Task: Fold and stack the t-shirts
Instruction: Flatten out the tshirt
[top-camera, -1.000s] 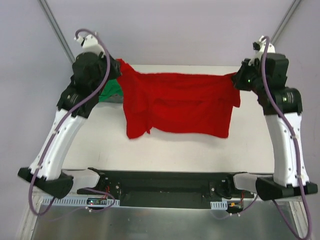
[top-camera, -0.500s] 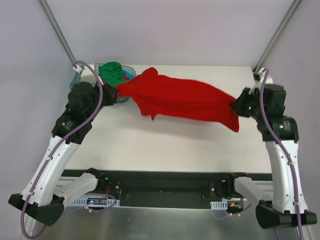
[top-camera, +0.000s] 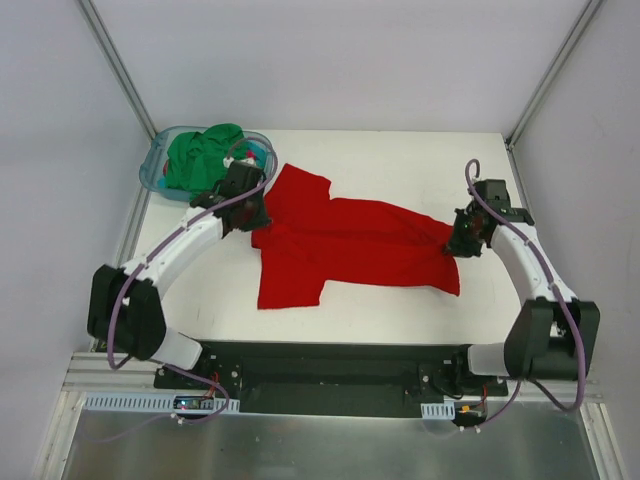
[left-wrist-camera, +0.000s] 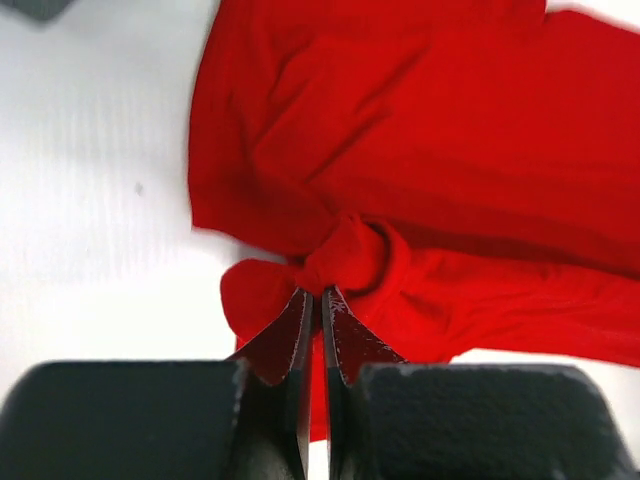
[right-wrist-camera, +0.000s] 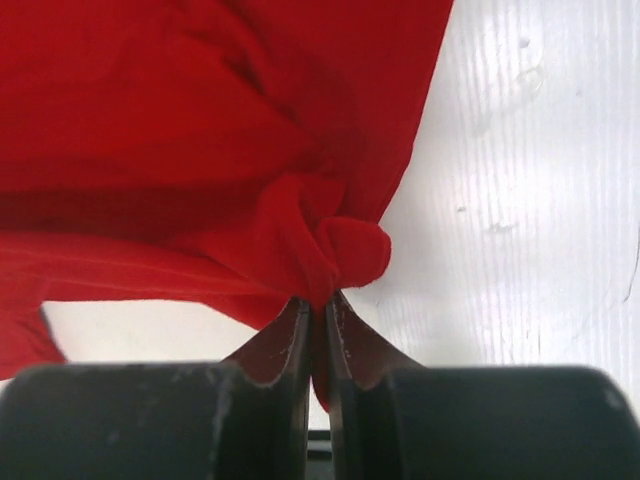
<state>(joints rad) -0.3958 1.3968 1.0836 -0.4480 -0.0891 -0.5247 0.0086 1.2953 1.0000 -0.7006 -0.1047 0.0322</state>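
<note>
The red t-shirt (top-camera: 350, 235) lies spread across the middle of the white table, wrinkled, with one part reaching toward the near edge. My left gripper (top-camera: 258, 215) is down at the shirt's left edge, shut on a bunched fold of red cloth (left-wrist-camera: 340, 255). My right gripper (top-camera: 456, 243) is at the shirt's right edge, and its jaws pinch a knot of red fabric (right-wrist-camera: 335, 250). The green t-shirt (top-camera: 200, 155) sits crumpled in the basket at the far left.
A translucent blue-teal basket (top-camera: 152, 178) stands at the table's far left corner, just behind the left arm. Grey walls and slanted frame bars enclose the table. The arm bases and a black rail run along the near edge.
Both arms have come down from holding the red t-shirt stretched in the air. The shirt now rests on the table, and the basket with the green t-shirt shows.
</note>
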